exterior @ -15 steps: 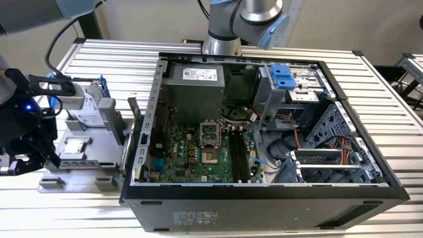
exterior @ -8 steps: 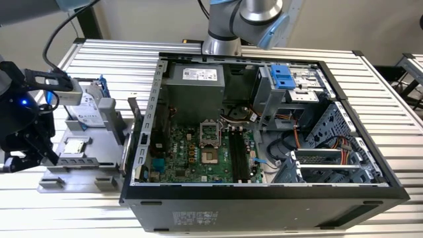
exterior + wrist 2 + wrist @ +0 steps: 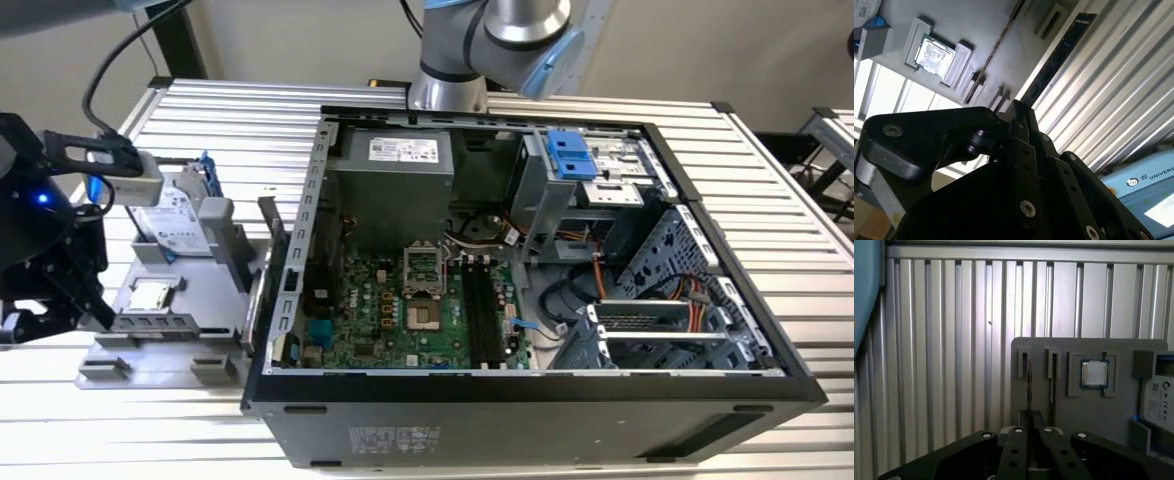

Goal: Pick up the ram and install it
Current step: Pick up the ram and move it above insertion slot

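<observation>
The ram is a long, thin dark stick that juts out from between the black fingers of my gripper, which is shut on one end of it. In the first wrist view the ram shows edge-on, running from my gripper toward a narrow slot of the grey parts fixture. In the exterior view my gripper hangs at the far left, beside the fixture and well away from the open computer case. The motherboard's long black slots lie inside the case.
On the fixture sit a processor chip and a hard drive in a blue frame. The case holds a power supply, drive cages and loose cables. The ribbed aluminium table surrounds everything.
</observation>
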You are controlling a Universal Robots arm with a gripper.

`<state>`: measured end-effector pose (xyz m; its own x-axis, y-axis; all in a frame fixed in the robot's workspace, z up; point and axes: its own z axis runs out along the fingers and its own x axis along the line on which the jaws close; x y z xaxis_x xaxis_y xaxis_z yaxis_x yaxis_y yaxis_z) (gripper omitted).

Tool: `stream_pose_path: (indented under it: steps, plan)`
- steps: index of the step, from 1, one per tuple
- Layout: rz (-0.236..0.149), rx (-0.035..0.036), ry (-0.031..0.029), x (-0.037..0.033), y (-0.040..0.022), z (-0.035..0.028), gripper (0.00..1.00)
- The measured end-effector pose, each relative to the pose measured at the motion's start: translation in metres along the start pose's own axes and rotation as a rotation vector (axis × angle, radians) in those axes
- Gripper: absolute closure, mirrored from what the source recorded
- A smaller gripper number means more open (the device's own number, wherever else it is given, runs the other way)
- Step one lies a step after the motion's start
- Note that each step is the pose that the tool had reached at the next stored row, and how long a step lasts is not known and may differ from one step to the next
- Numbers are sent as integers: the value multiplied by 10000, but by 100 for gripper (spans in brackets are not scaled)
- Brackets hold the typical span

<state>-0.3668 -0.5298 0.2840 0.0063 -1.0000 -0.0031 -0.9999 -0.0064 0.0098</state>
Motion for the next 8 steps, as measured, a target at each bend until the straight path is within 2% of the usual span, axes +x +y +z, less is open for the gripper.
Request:
stream_pose_path:
  steps: [8]
  plan:
    - [13, 0, 0, 0, 1, -88, 100]
